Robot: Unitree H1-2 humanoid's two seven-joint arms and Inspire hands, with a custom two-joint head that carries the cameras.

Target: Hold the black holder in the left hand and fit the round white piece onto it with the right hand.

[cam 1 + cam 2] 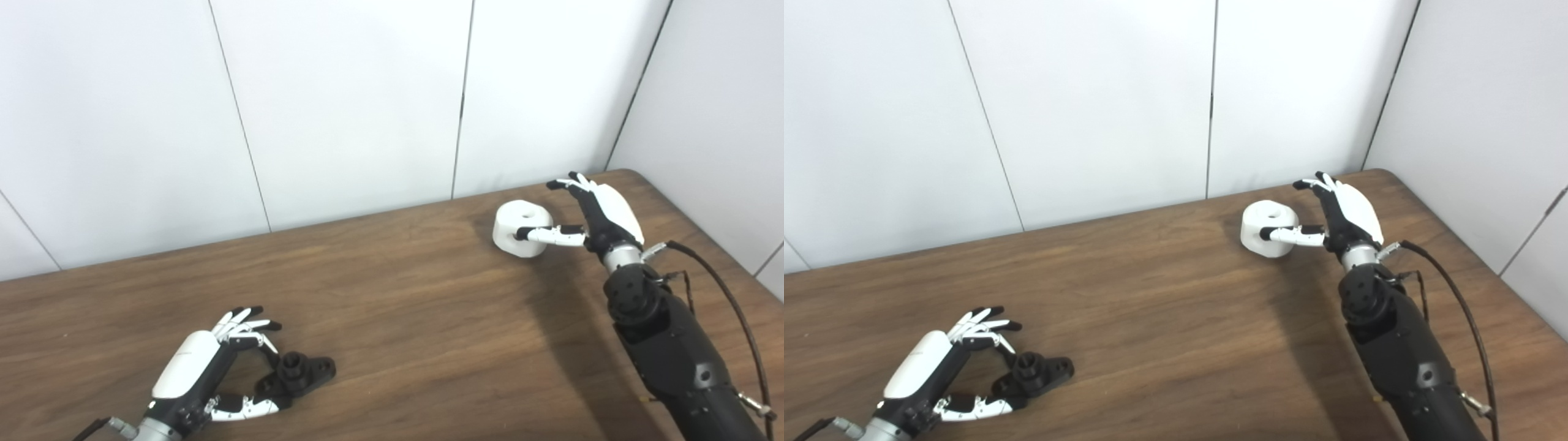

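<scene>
The black holder (pixel 298 372) lies flat on the wooden table (pixel 416 318) near the front left, a short round post standing up from its middle. My left hand (pixel 199 370) holds it: its left end is pinched between the thumb and a bent finger. The round white piece (pixel 513 219), a thick disc with a hole in its top, rests on the table at the back right. My right hand (pixel 599 214) is open beside it, thumb laid along the piece's front side and fingers spread above and to its right.
White wall panels (pixel 343 110) stand right behind the table's far edge and along its right side. A black cable (pixel 735 312) loops off the right forearm. Bare wood lies between the two hands.
</scene>
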